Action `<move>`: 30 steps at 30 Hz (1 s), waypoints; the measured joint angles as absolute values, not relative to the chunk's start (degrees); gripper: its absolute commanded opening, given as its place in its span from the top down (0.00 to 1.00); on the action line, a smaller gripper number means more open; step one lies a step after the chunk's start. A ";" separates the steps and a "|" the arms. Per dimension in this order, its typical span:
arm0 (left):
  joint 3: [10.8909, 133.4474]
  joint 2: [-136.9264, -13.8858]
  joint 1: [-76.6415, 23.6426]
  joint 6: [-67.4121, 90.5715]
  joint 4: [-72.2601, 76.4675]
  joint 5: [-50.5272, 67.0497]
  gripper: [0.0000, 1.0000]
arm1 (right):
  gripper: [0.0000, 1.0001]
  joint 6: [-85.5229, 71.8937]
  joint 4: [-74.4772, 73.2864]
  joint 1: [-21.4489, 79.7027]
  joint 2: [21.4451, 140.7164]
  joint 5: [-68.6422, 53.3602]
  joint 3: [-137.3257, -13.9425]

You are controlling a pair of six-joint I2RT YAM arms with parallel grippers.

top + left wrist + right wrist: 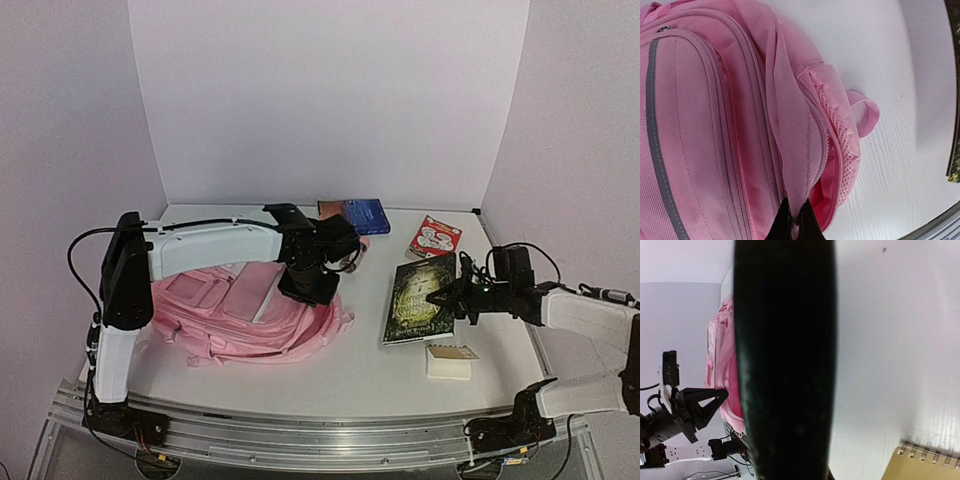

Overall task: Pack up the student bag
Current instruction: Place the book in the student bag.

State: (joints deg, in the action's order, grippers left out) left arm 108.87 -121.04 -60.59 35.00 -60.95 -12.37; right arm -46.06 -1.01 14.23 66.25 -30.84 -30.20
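The pink student bag (235,315) lies flat on the left half of the table. My left gripper (310,283) is over its right end, shut on the zip-edged flap (792,150) of the main opening, with the pink lining (822,197) showing beside it. My left gripper's black fingertips (796,222) pinch that fabric. A dark green book (418,298) is held up off the table, right of the bag. My right gripper (452,297) is at its right edge, shut on it. In the right wrist view the book (785,340) fills the middle as a dark band and hides the fingers.
A blue book (357,214) lies at the back and a red card box (435,237) at the back right. A small tan spiral notebook (448,360) lies near the front right and also shows in the right wrist view (930,465). White walls close three sides.
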 measured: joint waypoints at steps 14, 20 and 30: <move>117.40 -107.18 -59.03 35.00 -67.56 -22.37 1.00 | 1.00 -52.13 17.91 35.76 86.46 -29.11 -43.58; 116.69 -106.26 -58.94 35.72 -67.46 -22.11 1.00 | 1.00 -58.87 26.32 39.08 100.92 -26.71 -55.27; 115.37 -104.45 -58.65 37.39 -67.12 -20.77 1.00 | 1.00 -67.56 32.94 48.13 119.99 -19.54 -73.56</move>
